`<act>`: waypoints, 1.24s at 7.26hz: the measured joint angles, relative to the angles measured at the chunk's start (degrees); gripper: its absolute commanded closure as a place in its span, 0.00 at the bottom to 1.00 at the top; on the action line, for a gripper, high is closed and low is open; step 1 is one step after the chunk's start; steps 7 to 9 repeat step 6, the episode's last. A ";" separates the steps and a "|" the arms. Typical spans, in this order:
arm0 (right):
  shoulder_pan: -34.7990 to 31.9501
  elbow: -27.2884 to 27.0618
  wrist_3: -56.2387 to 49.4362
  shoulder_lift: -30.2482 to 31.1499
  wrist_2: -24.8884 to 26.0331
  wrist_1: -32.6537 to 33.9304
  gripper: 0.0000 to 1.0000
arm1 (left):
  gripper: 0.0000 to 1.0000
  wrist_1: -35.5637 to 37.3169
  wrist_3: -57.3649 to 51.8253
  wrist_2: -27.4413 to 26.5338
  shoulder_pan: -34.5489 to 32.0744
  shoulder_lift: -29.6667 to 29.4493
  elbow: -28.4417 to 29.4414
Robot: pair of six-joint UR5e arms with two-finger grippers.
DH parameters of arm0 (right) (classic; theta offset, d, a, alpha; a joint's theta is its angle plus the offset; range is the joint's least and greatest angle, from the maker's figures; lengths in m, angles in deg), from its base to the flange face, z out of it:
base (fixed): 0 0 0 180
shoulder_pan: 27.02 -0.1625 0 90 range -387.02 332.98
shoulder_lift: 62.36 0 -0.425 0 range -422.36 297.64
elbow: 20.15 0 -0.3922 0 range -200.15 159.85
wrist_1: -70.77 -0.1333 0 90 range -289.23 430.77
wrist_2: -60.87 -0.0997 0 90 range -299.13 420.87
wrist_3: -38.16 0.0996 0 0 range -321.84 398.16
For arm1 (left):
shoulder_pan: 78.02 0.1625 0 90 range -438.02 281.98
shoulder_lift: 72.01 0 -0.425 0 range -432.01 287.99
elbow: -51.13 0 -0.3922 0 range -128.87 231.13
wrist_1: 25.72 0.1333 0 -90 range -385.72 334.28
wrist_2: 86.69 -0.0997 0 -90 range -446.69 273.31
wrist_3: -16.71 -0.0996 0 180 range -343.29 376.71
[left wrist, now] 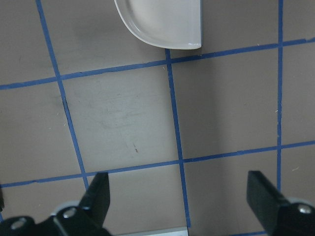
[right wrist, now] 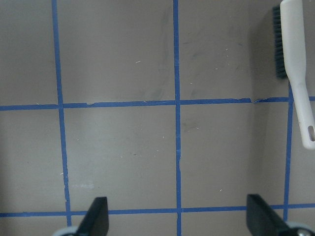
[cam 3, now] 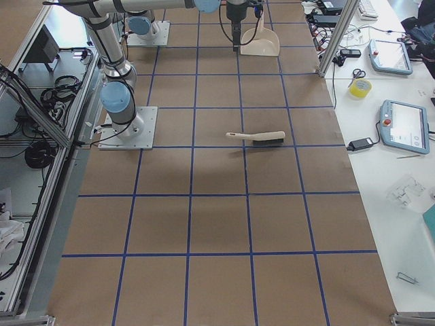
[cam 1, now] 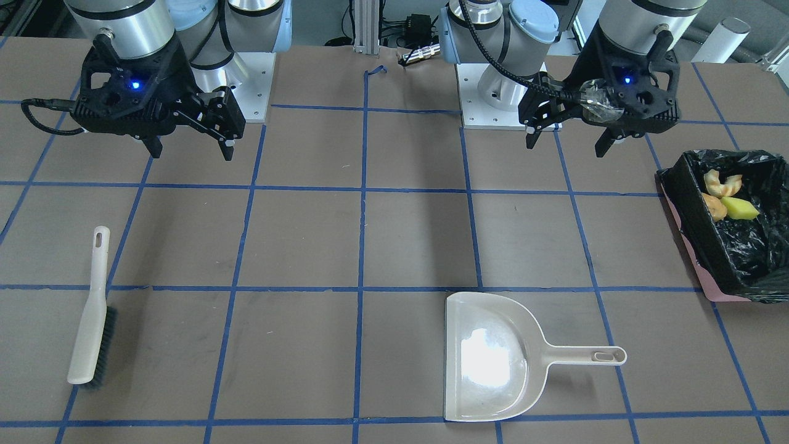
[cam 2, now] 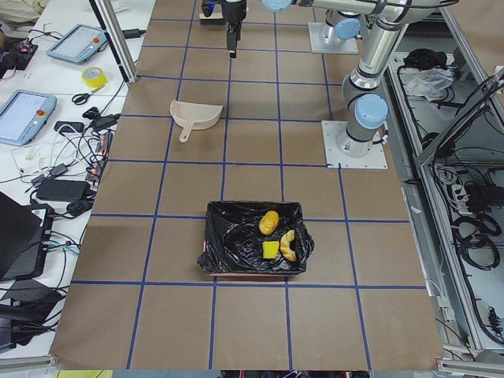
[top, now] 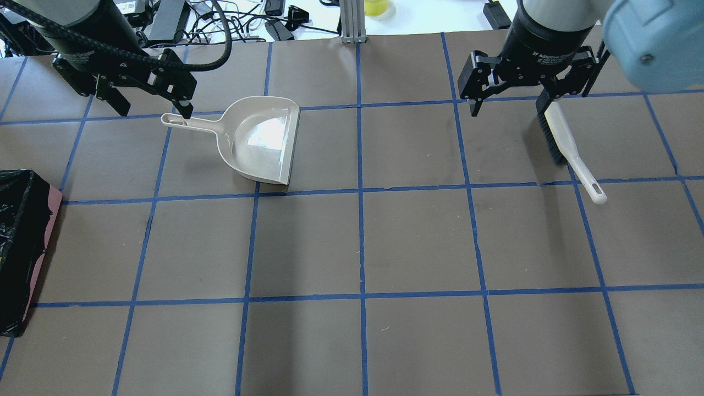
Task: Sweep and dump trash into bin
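Off to the outer side of the left gripper [cam 1: 564, 147], well apart from its fingers, stands the bin [cam 1: 691, 229]. It is a rectangular box lined with crinkly black plastic, with a pink base edge showing along its bottom. All three pieces of trash lie inside it, bunched close together at the end nearer the robot's base. The croissant-like piece [cam 1: 722, 182] is curved and pale, with orange-brown stripes. The potato-like oval [cam 1: 715, 207] is tan and rounded, and it lies just beside the croissant-like piece. The sponge wedge [cam 1: 739, 209] is yellow-green and lies against the oval.

The left gripper hangs above the table [cam 1: 407, 240] with its jaws spread wide and nothing between them. In the left wrist view only a corner of the beige dustpan [cam 1: 493, 361] shows, ahead of the open jaws; the floor between them is bare. Seen from overhead, the end of the dustpan's handle lies far below and ahead of the fingertips without being held.

The right gripper [cam 1: 191, 152] also hangs above the table, its jaws apart and empty. The beige brush [cam 1: 91, 311] with dark bristles lies flat on the table. In the right wrist view it sits ahead of the jaws and off to one side, outside the gap between them.
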 measured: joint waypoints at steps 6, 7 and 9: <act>0.00 0.02 0.00 -0.06 0.00 -0.04 0.00 | 0.00 0.35 -0.67 -0.04 -0.01 0.66 -0.95; 0.00 0.02 0.00 -0.06 0.00 -0.04 0.00 | 0.00 0.35 -0.67 -0.04 -0.01 0.66 -0.95; 0.00 0.02 0.00 -0.06 0.00 -0.04 0.00 | 0.00 0.35 -0.67 -0.04 -0.01 0.66 -0.95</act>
